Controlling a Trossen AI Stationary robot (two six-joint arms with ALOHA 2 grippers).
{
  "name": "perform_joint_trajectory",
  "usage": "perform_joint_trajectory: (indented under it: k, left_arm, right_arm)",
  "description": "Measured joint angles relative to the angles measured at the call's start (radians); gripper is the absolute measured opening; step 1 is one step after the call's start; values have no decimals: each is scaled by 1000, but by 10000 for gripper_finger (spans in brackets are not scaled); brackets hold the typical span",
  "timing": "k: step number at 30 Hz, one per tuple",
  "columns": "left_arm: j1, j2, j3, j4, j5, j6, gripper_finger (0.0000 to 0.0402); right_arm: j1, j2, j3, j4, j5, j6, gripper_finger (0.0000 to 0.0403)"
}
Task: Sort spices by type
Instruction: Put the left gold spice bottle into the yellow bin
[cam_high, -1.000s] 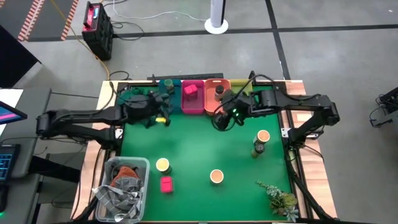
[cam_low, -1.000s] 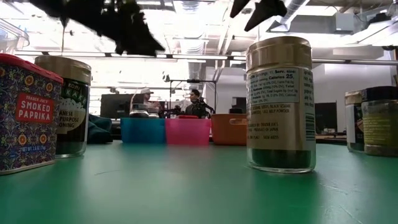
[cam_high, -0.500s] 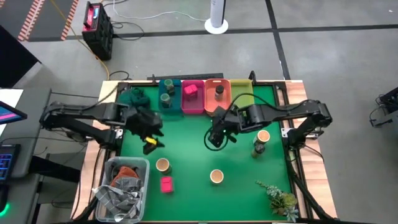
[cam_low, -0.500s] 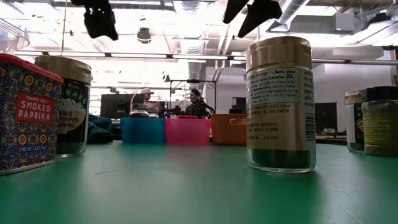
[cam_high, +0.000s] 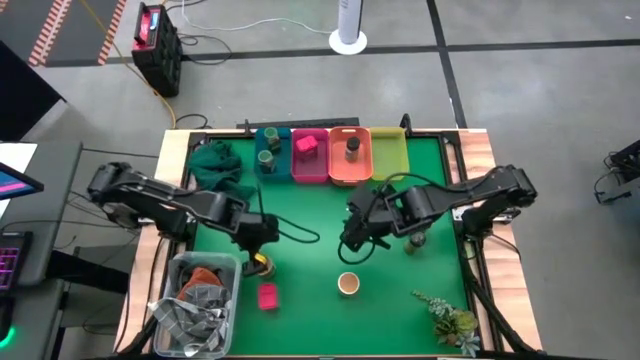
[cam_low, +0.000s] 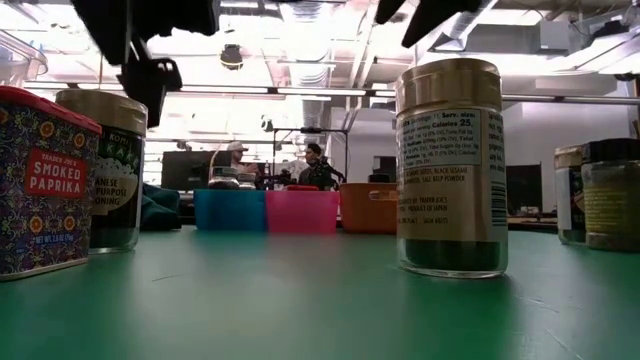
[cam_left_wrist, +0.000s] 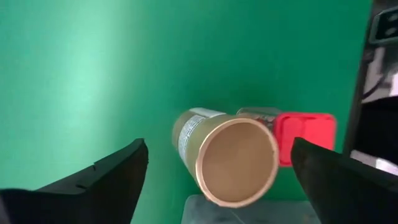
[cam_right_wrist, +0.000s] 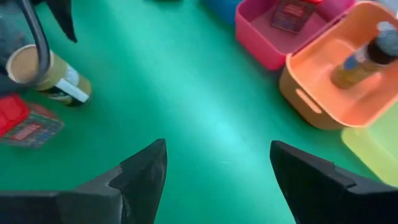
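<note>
My left gripper (cam_high: 258, 243) hangs open above a round tan-lidded jar (cam_left_wrist: 231, 163) that stands near the table's near-left part, beside a pink paprika box (cam_left_wrist: 305, 132); its fingers stand apart on either side and clear of the jar. My right gripper (cam_high: 351, 240) is open over the middle of the table, touching nothing. Another tan-lidded jar (cam_high: 348, 284) stands nearer the front edge. A further jar (cam_high: 415, 241) peeks out beside the right arm. A pink box (cam_high: 306, 145) lies in the pink bin, and a dark-lidded jar (cam_right_wrist: 367, 55) stands in the orange bin.
Four bins line the far edge: blue (cam_high: 268, 152), pink (cam_high: 309, 168), orange (cam_high: 349, 168), yellow (cam_high: 388, 150). A green cloth (cam_high: 215, 160) lies far left, a clear tub (cam_high: 195, 300) of rags near left, a leafy sprig (cam_high: 450, 320) near right. People show in the room behind.
My left gripper has swung from beside the blue bin toward the near edge and now hangs over the tan-lidded jar. My right gripper has drawn back from the orange bin toward the middle of the table. The jars and boxes have kept their places.
</note>
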Motion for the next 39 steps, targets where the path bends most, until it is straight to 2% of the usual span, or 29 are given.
perform_joint_trajectory:
  k: [3,10,16,19,26,31,39]
  left_arm:
    - [-13,35,0,0,3,-5,386]
    - [-39,47,0,0,8,-35,387]
    - [-85,47,0,-1,-98,-1,387]
    - [-96,47,0,0,-120,12,387]
    - [-111,47,0,0,-118,34,387]
    - [-112,47,0,1,-68,38,387]
    - [-125,47,0,7,-79,82,387]
  right_arm:
    - [25,0,0,-40,37,36,310]
    - [48,0,0,-84,44,68,310]
    - [44,0,0,-82,44,68,310]
    - [44,0,0,-82,54,67,310]
    - [38,0,0,-81,68,67,310]
    - [37,0,0,-80,68,67,310]
    - [38,0,0,-73,68,67,310]
